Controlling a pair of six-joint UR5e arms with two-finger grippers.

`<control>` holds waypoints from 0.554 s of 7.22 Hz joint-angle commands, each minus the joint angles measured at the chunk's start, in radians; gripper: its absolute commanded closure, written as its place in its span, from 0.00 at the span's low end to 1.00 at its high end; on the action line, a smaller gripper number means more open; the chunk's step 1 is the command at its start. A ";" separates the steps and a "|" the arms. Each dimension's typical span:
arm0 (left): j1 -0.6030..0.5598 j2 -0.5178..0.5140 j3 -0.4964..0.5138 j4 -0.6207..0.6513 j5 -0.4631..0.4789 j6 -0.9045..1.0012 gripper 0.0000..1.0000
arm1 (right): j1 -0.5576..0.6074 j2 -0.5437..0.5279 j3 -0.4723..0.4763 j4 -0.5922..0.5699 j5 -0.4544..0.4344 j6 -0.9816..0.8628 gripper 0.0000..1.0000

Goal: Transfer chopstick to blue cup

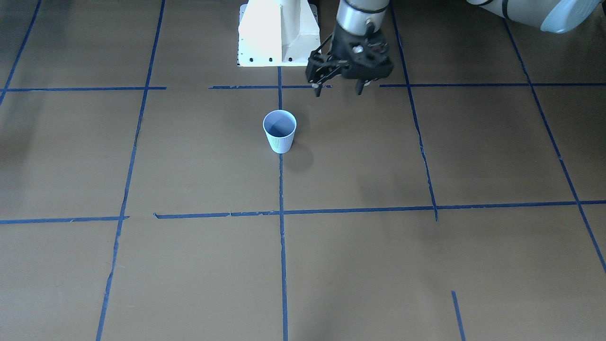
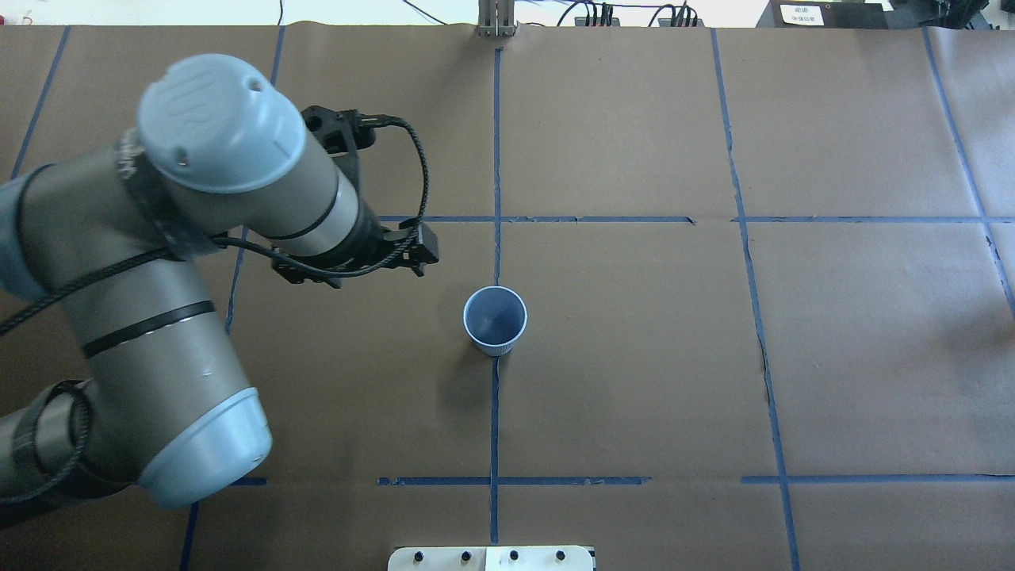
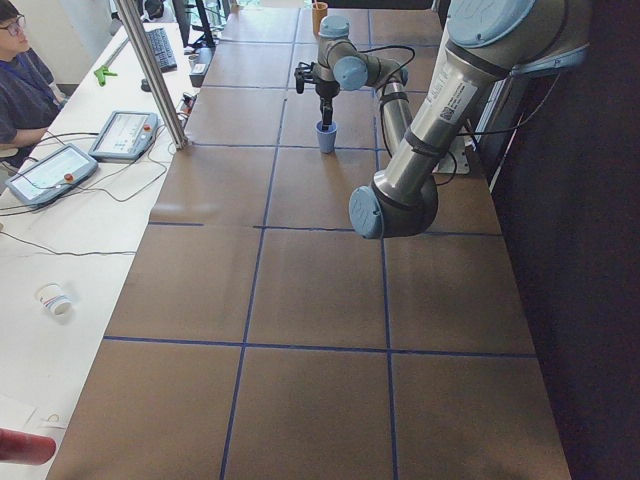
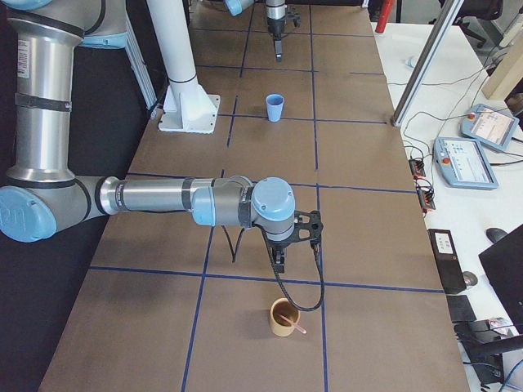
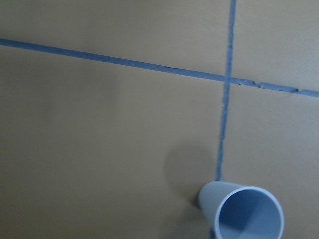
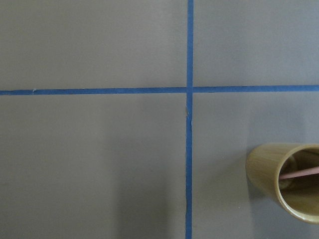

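Note:
The blue cup (image 1: 280, 130) stands upright and empty at the table's middle; it also shows in the overhead view (image 2: 495, 319) and the left wrist view (image 5: 244, 215). My left gripper (image 1: 338, 91) hangs open and empty beside the cup, off toward the robot's left, apart from it. A salmon-pink chopstick (image 6: 299, 174) leans inside a tan bamboo cup (image 6: 286, 181) at the table's right end (image 4: 283, 317). My right gripper (image 4: 279, 263) hovers just short of that cup, above the table; it is open.
The white robot base (image 1: 277, 33) stands at the table's robot side. Blue tape lines grid the brown table (image 2: 634, 357). A side bench holds teach pendants (image 4: 482, 159) and cables. A metal post (image 4: 425, 57) rises at the table edge. A person (image 3: 20, 70) sits at the bench.

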 commanded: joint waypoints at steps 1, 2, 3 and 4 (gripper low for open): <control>-0.081 0.141 -0.112 0.049 -0.005 0.204 0.00 | 0.072 -0.032 -0.049 0.015 0.013 -0.051 0.00; -0.140 0.201 -0.123 0.048 -0.034 0.286 0.00 | 0.126 -0.020 -0.141 0.047 0.013 -0.164 0.00; -0.205 0.241 -0.123 0.048 -0.054 0.383 0.00 | 0.145 -0.018 -0.207 0.076 0.009 -0.221 0.00; -0.271 0.293 -0.117 0.048 -0.059 0.507 0.00 | 0.165 -0.003 -0.278 0.175 0.003 -0.213 0.00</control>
